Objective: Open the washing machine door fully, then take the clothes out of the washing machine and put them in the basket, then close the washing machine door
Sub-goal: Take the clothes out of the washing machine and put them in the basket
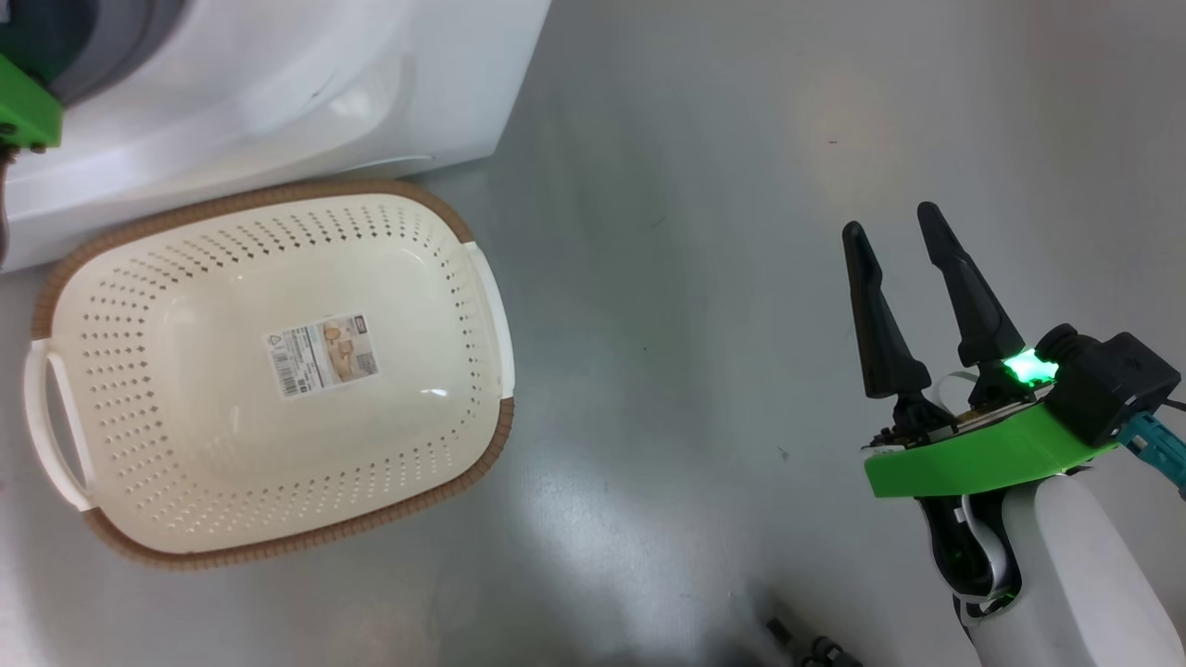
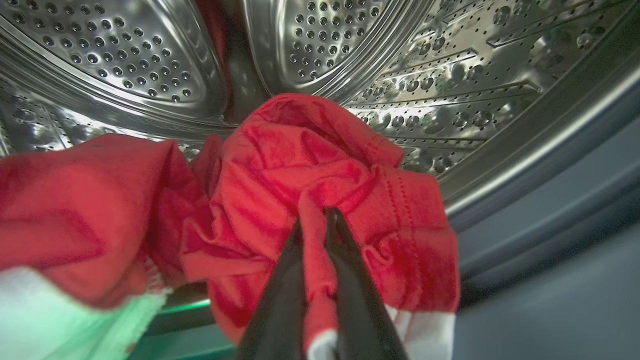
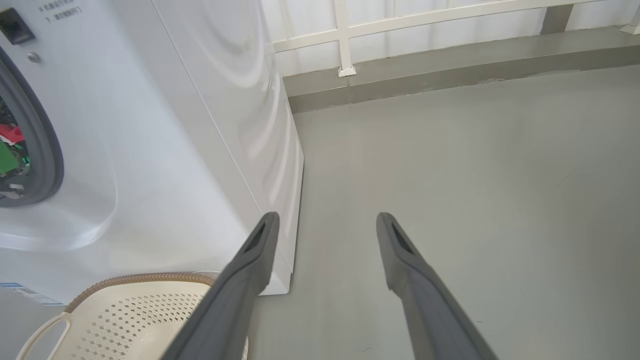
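Inside the perforated steel drum point(image 2: 140, 55) of the washing machine point(image 1: 278, 83) we see the clothes point(image 2: 310, 165), a crumpled heap of bright red fabric with white panels at its lower edges, lying on the drum wall close to the mouth. Our left gripper point(image 2: 316, 220) reaches into that heap with its two dark fingers drawn close together, and a fold of the red cloth is pinched between them. On the grey floor point(image 1: 695, 278) in front of the machine stands the basket point(image 1: 167, 371), cream with a brown woven-look rim and white side handles. Its bare bottom carries a paper sticker point(image 1: 321, 354). The rim sits close against the machine's lower front; whether the two touch we cannot tell. Our right gripper point(image 1: 891, 220) hangs over the floor well to the right of the basket, its fingers spread wide apart and touching no object. From the right wrist we also catch the grey rubber ring point(image 3: 47, 150) of the machine's opening, with a small patch of red showing through it.
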`<state>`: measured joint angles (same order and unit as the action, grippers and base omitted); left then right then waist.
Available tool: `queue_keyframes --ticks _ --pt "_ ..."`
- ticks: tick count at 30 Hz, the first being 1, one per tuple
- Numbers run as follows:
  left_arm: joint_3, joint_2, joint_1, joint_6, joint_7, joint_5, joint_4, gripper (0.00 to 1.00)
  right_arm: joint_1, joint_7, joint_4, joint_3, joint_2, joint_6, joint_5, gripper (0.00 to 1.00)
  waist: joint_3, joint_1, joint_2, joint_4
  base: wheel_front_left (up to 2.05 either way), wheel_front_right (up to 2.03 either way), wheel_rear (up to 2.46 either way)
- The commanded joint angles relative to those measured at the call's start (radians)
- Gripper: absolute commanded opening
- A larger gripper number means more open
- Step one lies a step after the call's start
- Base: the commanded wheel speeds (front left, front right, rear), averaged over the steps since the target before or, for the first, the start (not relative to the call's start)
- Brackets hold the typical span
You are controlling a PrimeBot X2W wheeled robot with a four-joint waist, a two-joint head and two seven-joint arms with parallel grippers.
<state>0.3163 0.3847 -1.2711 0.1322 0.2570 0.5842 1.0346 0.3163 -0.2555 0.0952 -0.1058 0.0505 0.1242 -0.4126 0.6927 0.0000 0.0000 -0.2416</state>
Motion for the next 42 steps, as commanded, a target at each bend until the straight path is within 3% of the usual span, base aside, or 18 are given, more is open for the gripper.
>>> queue_keyframes --ticks 1,7,14,39,42 --pt "-0.009 0.041 -0.005 -0.002 0.005 0.010 -0.009 0.00 -0.004 -0.006 -0.025 -0.019 0.000 0.007 0.001 1.00 -0.003 0.0000 0.0000 0.003 0.00 0.00 0.00" --pt "-0.012 0.032 0.013 -0.002 0.005 0.023 -0.023 0.00 -0.006 -0.006 -0.024 -0.014 0.000 0.007 0.010 1.00 -0.023 0.0000 0.0000 0.017 0.00 0.00 0.00" --pt "-0.085 0.002 0.081 -0.002 0.005 0.047 -0.105 0.00 -0.016 -0.006 -0.017 0.000 0.000 0.007 0.024 1.00 -0.064 0.0000 0.0000 0.051 0.00 0.00 0.00" --pt "-0.375 -0.147 0.577 -0.002 0.005 -0.074 -0.654 0.00 -0.091 -0.006 0.009 0.057 0.000 0.007 0.040 1.00 -0.244 0.0000 0.0000 0.151 0.00 0.00 0.00" --pt "-0.414 -0.176 0.653 -0.002 0.005 -0.099 -0.771 0.00 -0.103 -0.006 0.011 0.063 0.000 0.007 0.039 1.00 -0.264 0.0000 0.0000 0.161 0.00 0.00 0.00"
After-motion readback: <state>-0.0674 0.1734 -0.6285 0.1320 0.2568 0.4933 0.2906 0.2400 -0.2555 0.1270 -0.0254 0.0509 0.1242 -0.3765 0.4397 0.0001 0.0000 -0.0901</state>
